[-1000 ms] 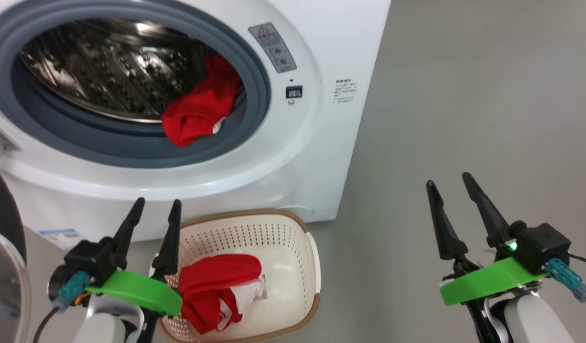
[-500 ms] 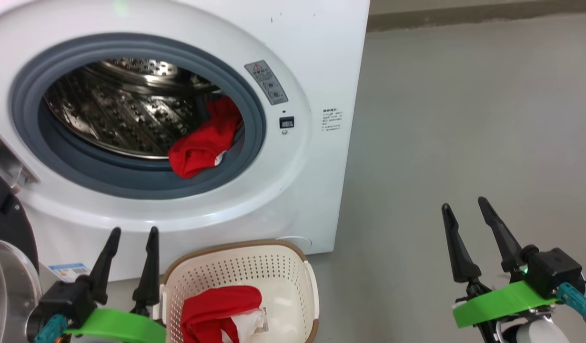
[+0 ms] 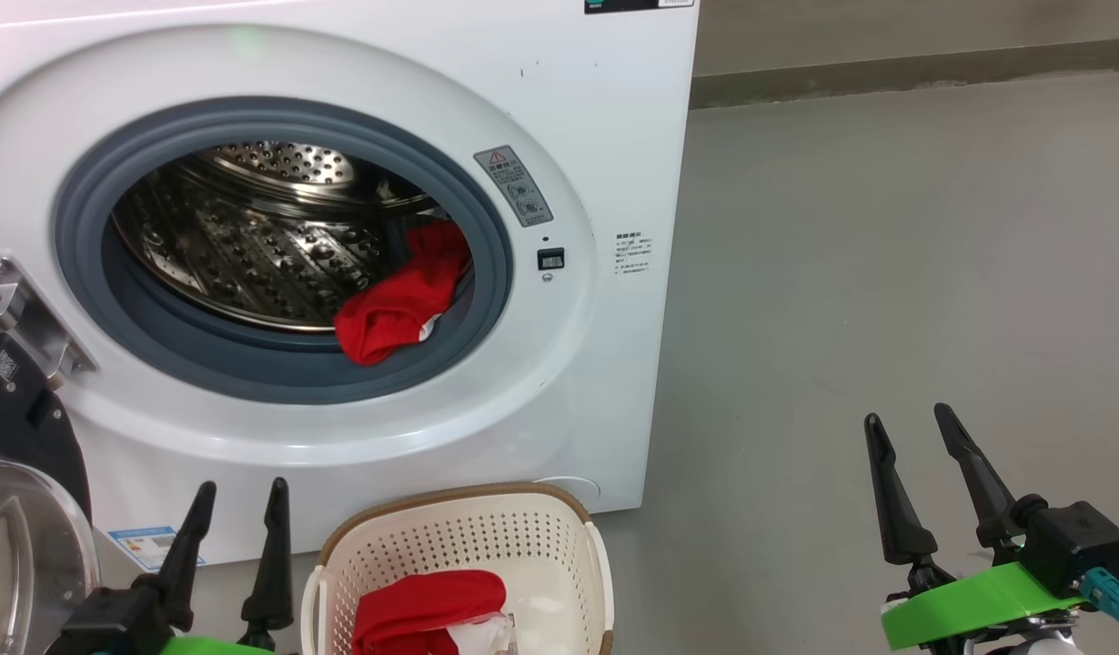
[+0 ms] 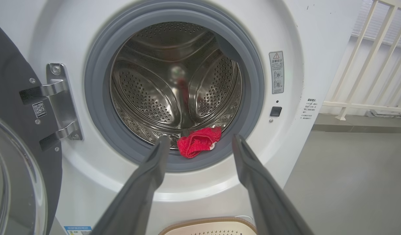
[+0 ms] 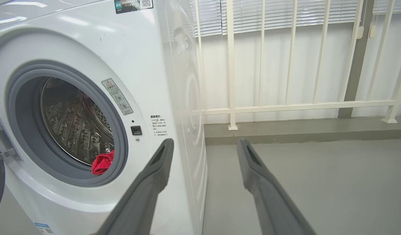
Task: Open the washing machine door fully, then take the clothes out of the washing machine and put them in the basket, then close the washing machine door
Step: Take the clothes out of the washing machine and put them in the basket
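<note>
The white washing machine (image 3: 614, 127) stands with its door (image 3: 18, 537) swung open to the left, glass bowl showing. A red garment (image 3: 400, 296) lies at the drum's front lip on the grey rubber ring, also seen in the left wrist view as red clothes (image 4: 198, 146) and in the right wrist view as red clothes (image 5: 102, 162). On the floor before the machine sits the cream basket (image 3: 569, 528), with another red and white garment (image 3: 428, 605) inside. My left gripper (image 3: 238, 496) is open beside the basket's left. My right gripper (image 3: 910, 418) is open over bare floor, far right.
Grey floor (image 3: 887, 255) stretches right of the machine. A white railing (image 5: 285, 106) and a low kerb run along the back wall. The door's steel hinge (image 3: 18, 314) juts out at the machine's left.
The head camera has tilted up and back: machine, basket and both grippers sit lower in the picture. Both grippers stay open and empty. The clothes have not moved.
</note>
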Tool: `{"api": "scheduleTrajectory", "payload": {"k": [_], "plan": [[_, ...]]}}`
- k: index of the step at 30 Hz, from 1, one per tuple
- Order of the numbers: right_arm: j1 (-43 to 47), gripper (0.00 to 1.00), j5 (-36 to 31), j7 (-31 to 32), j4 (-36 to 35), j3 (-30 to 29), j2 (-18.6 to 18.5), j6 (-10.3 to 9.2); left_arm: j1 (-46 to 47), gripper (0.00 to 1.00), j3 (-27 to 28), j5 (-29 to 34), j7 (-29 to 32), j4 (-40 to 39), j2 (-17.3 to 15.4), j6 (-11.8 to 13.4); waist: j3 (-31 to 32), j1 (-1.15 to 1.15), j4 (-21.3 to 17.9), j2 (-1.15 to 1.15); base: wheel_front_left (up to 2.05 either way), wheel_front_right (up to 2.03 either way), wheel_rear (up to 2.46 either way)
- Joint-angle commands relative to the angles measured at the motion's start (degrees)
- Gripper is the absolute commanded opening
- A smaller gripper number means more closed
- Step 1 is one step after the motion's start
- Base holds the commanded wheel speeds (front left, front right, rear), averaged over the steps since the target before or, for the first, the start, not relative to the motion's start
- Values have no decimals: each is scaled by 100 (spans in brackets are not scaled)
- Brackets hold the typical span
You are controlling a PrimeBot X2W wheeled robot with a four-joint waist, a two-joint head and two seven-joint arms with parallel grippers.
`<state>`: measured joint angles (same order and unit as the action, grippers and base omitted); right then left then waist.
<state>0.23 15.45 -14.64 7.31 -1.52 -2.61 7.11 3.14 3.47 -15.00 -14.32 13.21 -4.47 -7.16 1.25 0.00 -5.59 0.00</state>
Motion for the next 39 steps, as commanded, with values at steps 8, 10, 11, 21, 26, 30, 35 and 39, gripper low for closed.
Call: {"api": "scheduleTrajectory", "payload": {"k": [8,10,11,21,26,30,35,39], "plan": [[-75,100,-129,-36,-155,105,-27,37,66,100,246,43,-68,-118,-3,-9,15,0,-7,0,0,0,0],[-72,100,-130,-36,-134,108,-27,37,63,100,247,49,-68,-115,7,-10,16,0,-13,0,0,0,0],[-72,100,-130,-36,-124,110,-27,37,66,100,250,52,-68,-110,9,-11,15,0,-14,0,0,0,0],[-93,100,-151,-36,-112,107,-27,37,93,100,271,94,-68,-139,33,-15,-12,0,-17,0,0,0,0],[-99,100,-139,-36,-94,114,-27,37,95,100,296,103,-68,-155,43,-17,-22,0,-18,0,0,0,0],[-124,100,-132,-36,-71,137,-27,37,112,100,311,104,-68,-151,44,-20,-46,0,-35,0,0,0,0],[-137,100,-118,-36,-68,170,-27,37,124,100,319,83,-68,-130,47,-22,-86,0,-70,0,0,0,0],[-139,100,-115,-36,-91,205,-27,37,187,100,309,86,-68,-65,10,-24,-139,0,-96,0,0,0,0]]}}
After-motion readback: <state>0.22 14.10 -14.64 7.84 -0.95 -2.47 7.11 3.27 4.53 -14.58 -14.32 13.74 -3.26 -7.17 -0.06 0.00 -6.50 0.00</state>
